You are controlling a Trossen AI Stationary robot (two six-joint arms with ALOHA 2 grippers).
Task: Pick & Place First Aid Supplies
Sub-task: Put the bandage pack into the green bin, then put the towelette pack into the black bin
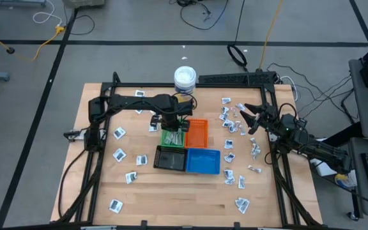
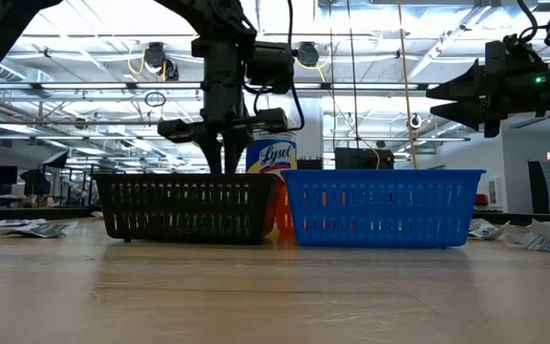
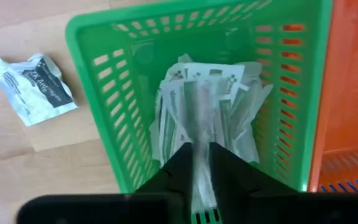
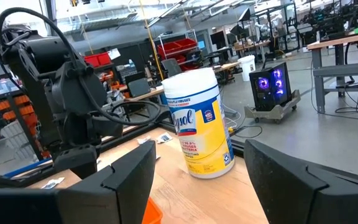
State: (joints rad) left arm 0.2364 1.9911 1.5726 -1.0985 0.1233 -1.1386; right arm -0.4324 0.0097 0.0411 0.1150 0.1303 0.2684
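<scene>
Packets [image 3: 204,106] piled in the green tray [image 3: 104,99], left hand [image 3: 202,163] above them.
Its fingers are opening to let go of a pale strip [image 3: 199,124]. More packets [image 1: 235,124] lie across the counter [image 1: 171,198], mostly at three o'clock of the trays. Right hand [image 1: 243,118] hangs spread over that scatter, well apart from the trays.

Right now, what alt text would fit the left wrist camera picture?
The left gripper hangs over a green tray holding a pile of pale wrapped strips, one strip leaving its opening fingers. An orange tray adjoins it; a crumpled white packet lies on the wooden table.
</scene>
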